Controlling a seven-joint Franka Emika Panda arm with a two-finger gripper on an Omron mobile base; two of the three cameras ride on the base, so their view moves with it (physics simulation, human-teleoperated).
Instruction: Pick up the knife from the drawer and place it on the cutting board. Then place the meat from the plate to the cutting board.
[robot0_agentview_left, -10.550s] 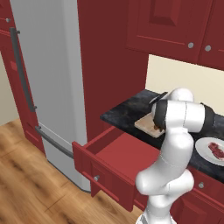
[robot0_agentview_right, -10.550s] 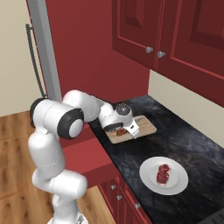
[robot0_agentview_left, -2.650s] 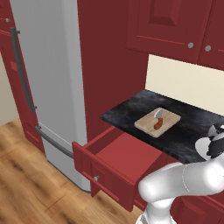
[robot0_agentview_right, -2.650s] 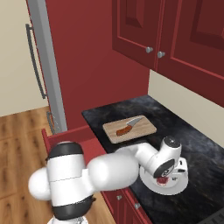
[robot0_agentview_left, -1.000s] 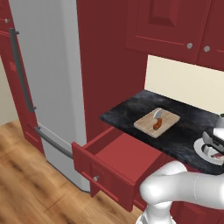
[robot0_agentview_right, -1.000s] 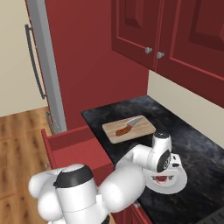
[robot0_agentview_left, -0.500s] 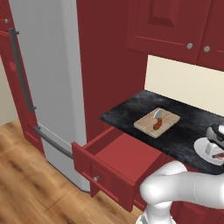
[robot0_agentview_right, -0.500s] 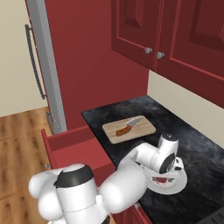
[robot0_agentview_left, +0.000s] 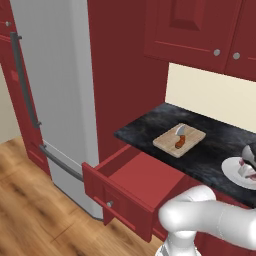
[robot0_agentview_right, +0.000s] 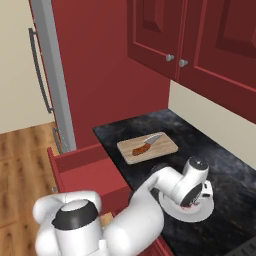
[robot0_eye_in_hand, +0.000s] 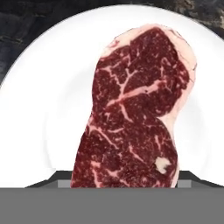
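I count one knife (robot0_agentview_left: 179, 140) lying on one cutting board (robot0_agentview_left: 167, 143), blade toward the wall and brown handle toward the drawer side. The board sits on the dark tabletop (robot0_agentview_left: 210, 150), above one open drawer (robot0_agentview_left: 131, 183) whose red floor I see from the left base view. One white plate (robot0_agentview_right: 199, 214) rests further along the tabletop, well apart from the board, and one slab of meat (robot0_eye_in_hand: 133, 109) shows against it — red with pale marbling. My hand is down over the plate; the fingers (robot0_eye_in_hand: 57, 177) show just at the meat's near end, one on each side. Whether they touch it, I cannot tell.
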